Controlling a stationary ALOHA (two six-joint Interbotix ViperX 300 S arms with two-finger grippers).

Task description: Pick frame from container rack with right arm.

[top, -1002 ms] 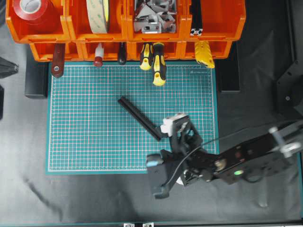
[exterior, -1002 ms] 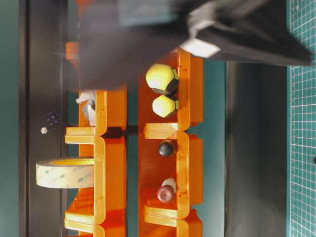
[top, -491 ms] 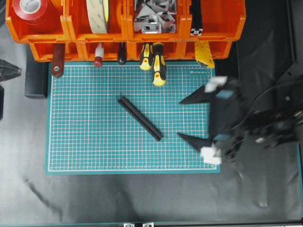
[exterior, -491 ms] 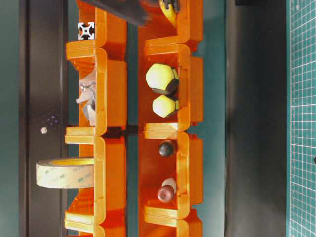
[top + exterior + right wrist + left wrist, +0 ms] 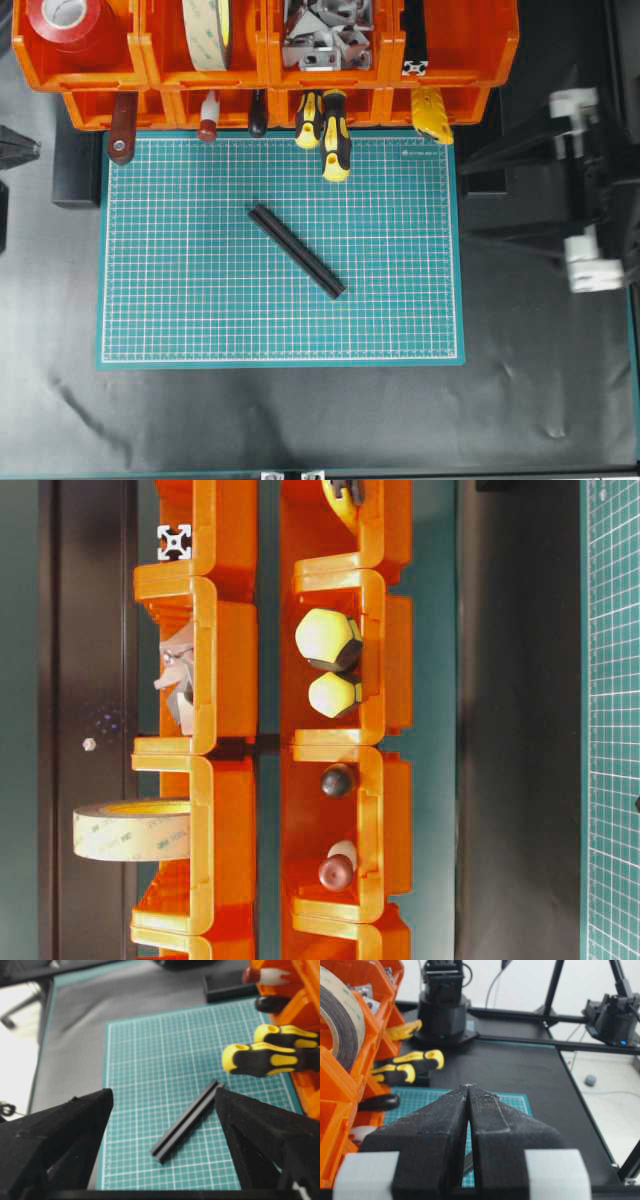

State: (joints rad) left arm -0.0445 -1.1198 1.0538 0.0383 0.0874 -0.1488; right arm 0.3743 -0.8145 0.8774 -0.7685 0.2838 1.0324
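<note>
A slim black grooved metal frame point(image 5: 296, 250) lies diagonally on the green cutting mat point(image 5: 200, 300), below the orange plastic container rack point(image 5: 150, 70), while the black right gripper point(image 5: 520, 205), jaws wide and empty, hangs beside the mat.

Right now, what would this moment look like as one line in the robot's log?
frame: flat on green mat | right fingers: open, empty, off mat | left fingers: shut | container rack: untouched

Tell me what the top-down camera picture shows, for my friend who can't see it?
A black metal bar lies slanted on a green mat. Orange bins with tape and screwdrivers line the top edge, and the right gripper sits open off the mat's right side.
</note>
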